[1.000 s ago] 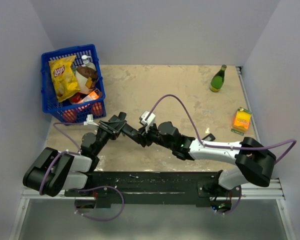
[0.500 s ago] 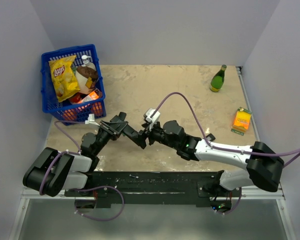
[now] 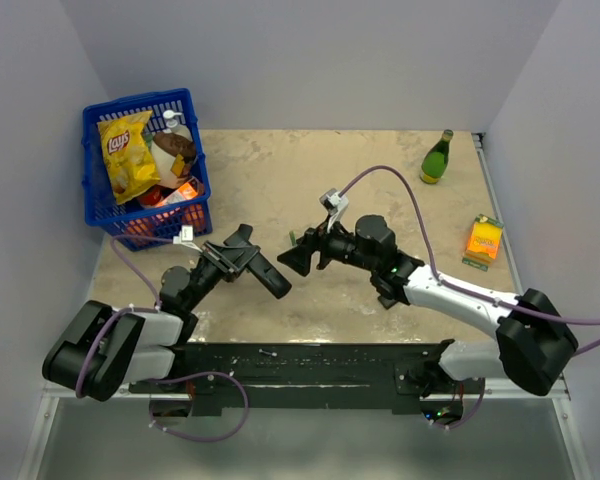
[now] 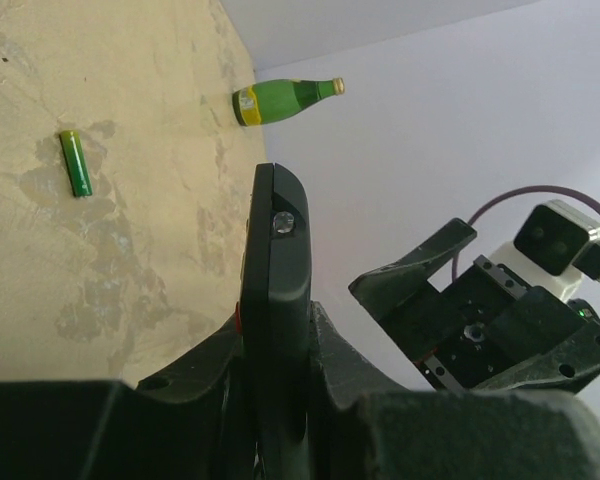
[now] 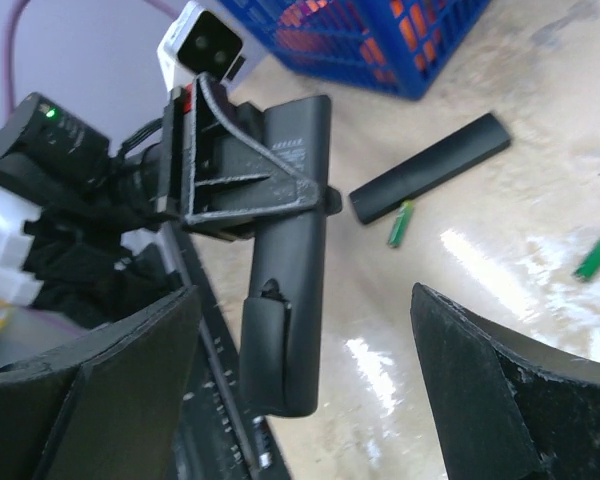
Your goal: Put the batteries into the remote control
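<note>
My left gripper (image 3: 230,258) is shut on the remote control (image 3: 265,275), a long black bar held up off the table; in the left wrist view the remote control (image 4: 275,250) stands edge-on between the fingers (image 4: 350,350). In the right wrist view its back cover (image 5: 265,345) sits on the remote control's (image 5: 295,200) lower end, with a small gap at the cover's top edge. My right gripper (image 3: 298,260) is open just right of the remote's tip, touching nothing. Thin green batteries (image 5: 400,222) (image 5: 597,250) lie on the table; one battery (image 4: 76,163) shows in the left wrist view.
A second black bar (image 5: 430,165) lies flat on the table beside one battery. A blue basket (image 3: 145,165) of snacks stands at the back left. A green bottle (image 3: 437,158) stands at the back right, an orange box (image 3: 484,240) by the right wall.
My right gripper has opened wide and drawn back to the right, away from the remote control. The left gripper keeps hold of the remote, which has barely moved.
</note>
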Controlling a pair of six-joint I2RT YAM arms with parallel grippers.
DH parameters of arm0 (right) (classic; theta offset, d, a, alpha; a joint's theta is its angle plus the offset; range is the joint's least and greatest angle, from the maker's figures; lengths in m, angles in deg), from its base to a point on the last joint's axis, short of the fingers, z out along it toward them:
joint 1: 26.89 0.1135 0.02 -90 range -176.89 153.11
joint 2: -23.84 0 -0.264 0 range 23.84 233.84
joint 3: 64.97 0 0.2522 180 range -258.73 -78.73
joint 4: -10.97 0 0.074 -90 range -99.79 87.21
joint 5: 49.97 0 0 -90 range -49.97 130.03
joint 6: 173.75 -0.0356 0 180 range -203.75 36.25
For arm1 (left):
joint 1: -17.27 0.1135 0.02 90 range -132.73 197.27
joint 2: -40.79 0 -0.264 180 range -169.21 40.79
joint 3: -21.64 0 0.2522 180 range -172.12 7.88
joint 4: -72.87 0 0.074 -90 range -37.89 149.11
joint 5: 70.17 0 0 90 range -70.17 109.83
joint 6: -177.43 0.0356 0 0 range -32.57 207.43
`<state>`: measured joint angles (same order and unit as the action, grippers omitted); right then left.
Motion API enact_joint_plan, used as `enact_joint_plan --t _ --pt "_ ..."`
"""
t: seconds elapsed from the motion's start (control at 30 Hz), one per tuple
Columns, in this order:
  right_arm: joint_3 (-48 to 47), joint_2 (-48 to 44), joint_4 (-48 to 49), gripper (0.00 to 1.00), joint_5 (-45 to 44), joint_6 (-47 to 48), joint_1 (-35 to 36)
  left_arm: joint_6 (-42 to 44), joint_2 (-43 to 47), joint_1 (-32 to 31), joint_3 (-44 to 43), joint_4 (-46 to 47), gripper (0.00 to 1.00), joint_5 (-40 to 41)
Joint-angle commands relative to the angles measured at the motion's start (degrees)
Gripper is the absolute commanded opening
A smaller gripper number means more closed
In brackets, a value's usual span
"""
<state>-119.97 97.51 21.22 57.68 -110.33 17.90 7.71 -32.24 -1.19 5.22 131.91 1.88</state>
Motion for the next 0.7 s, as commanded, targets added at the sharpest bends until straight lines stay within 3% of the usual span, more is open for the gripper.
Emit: enact_joint_plan --t 0.0,0.2,0.67 --pt "1.8 2.0 6.4 0.88 12.1 -8.6 -2.7 1.9 1.2 -0.1 10.7 35.9 0.0 -2.3" --pt "1.8 6.0 9.4 0.83 17.9 -11.5 -3.4 2.0 2.0 -0.1 10.2 35.8 0.0 -2.8" --pt "1.2 11.1 10.5 0.7 20.3 -11.4 -3.4 3.0 3.5 -0.1 9.4 35.8 0.0 -3.8"
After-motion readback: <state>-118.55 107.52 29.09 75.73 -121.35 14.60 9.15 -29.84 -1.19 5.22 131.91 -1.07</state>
